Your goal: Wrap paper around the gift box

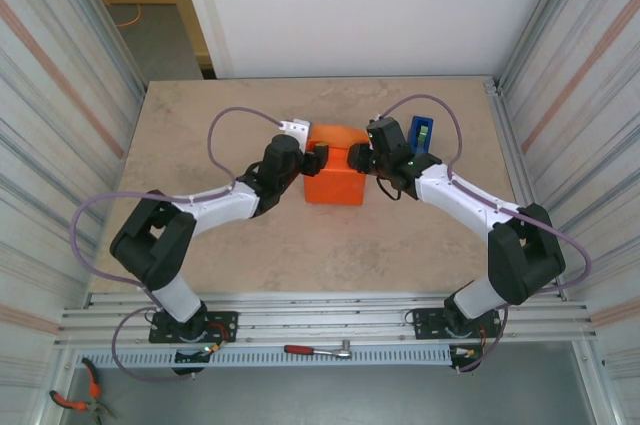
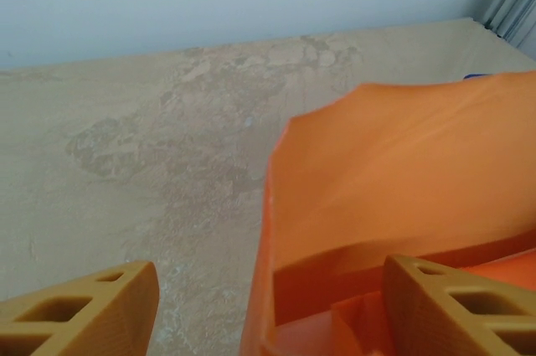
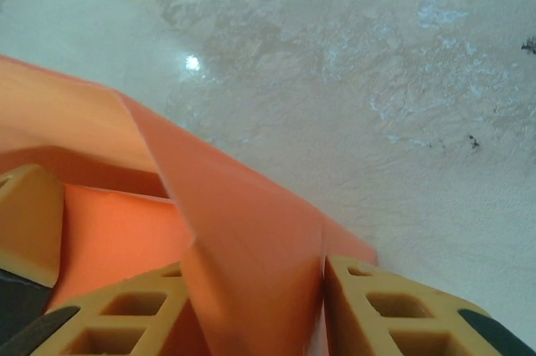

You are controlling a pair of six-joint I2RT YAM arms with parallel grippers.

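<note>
**Paper** [image 1: 335, 180]: orange, folded into a boxy block just left of the blue tape dispenser [image 1: 422, 133]. Squarish from above with no plain long axis, one flat face toward the arm bases.
**Left gripper** [image 1: 319, 158]: at the block's side away from the dispenser, fingers [image 2: 84, 314] spread wide, released.
**Right gripper** [image 1: 357, 157]: at the block's dispenser side. Its wrist view adds a loose flap standing between the fingers [image 3: 394, 306]; pinched or not, cannot tell.

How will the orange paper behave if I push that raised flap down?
Probably floppy yet springy: the paper curves upward instead of lying flat. Likely slippery too: its surface looks smooth, so it may slide or reopen.
</note>
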